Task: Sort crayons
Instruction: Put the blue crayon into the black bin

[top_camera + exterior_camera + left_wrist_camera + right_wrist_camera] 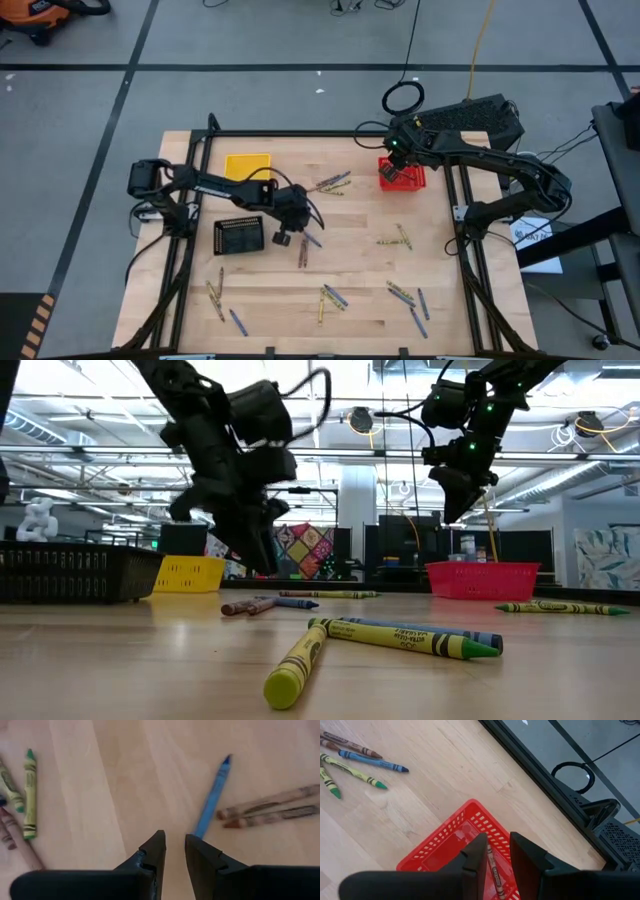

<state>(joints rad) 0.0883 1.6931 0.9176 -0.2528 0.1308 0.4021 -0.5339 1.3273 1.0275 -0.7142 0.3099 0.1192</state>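
**Overhead, crayons lie scattered while both arms hang above the table**

Seen from above, the wooden table (350, 290) carries loose crayons (331, 298) in small clusters: near the front edge, mid-right, and beside the red basket (402, 176). The left gripper (283, 237) sits next to the black basket (239, 236), with a yellow basket (247, 165) farther back. The right gripper (396, 160) is over the red basket.

At table height, a yellow crayon (297, 662) with a paper wrapper lies nearest, crossing a yellow-green one (410, 638) and a blue one (470, 633). Both grippers hang clear of the surface.

Past the left wrist, two dark fingers (154, 851) stand narrowly apart with nothing between them, above bare wood. A blue crayon (212, 797) lies just ahead, close to two brown crayons (272, 810).

Past the right wrist, the fingers (475, 855) are also narrowly parted over the red basket (440, 845); a brown-red crayon (495, 872) shows in the gap, but I cannot tell whether it is gripped or lying in the basket.
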